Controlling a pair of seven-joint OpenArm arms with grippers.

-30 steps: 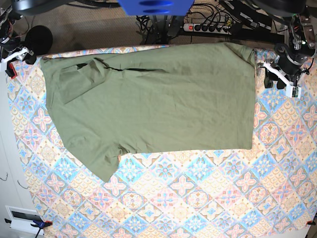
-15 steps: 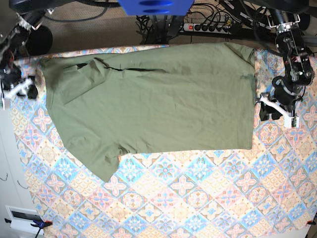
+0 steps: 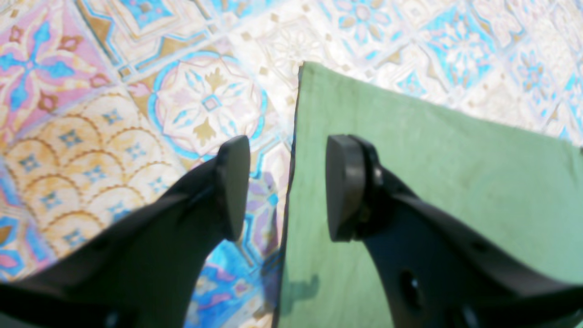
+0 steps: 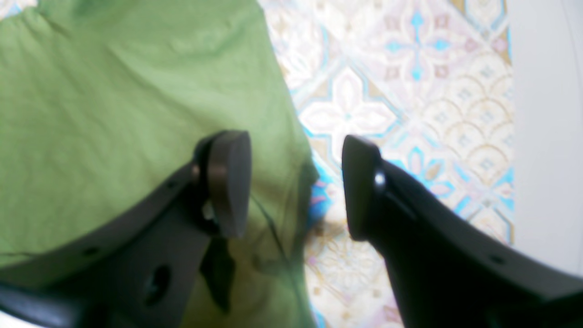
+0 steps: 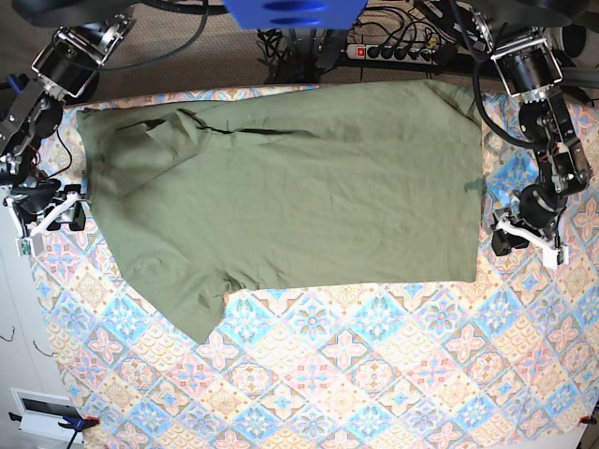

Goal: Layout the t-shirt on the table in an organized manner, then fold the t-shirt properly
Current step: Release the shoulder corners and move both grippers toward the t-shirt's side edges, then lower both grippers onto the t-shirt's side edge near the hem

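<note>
The olive-green t-shirt point(image 5: 299, 196) lies spread across the far half of the table point(image 5: 374, 374), with one sleeve folded over near its top left and the other pointing to the front left. My left gripper point(image 5: 494, 236) is open beside the shirt's right edge, near its front right corner. In the left wrist view this gripper point(image 3: 287, 187) straddles the hem: one finger over the t-shirt point(image 3: 432, 173), the other over the table point(image 3: 91, 91). My right gripper point(image 5: 75, 210) is open at the shirt's left edge. In the right wrist view it point(image 4: 296, 187) straddles the t-shirt point(image 4: 114, 114) and the table point(image 4: 410, 91).
Behind the table run a power strip point(image 5: 393, 51) and cables. A blue part point(image 5: 295, 11) hangs over the far edge. A white surface point(image 5: 14, 355) borders the table's left side, with a small device point(image 5: 42, 412) and a clamp point(image 5: 80, 423) at the front left corner.
Both grippers have come down from the table's far corners toward the front, along the shirt's two side edges. The shirt has not moved.
</note>
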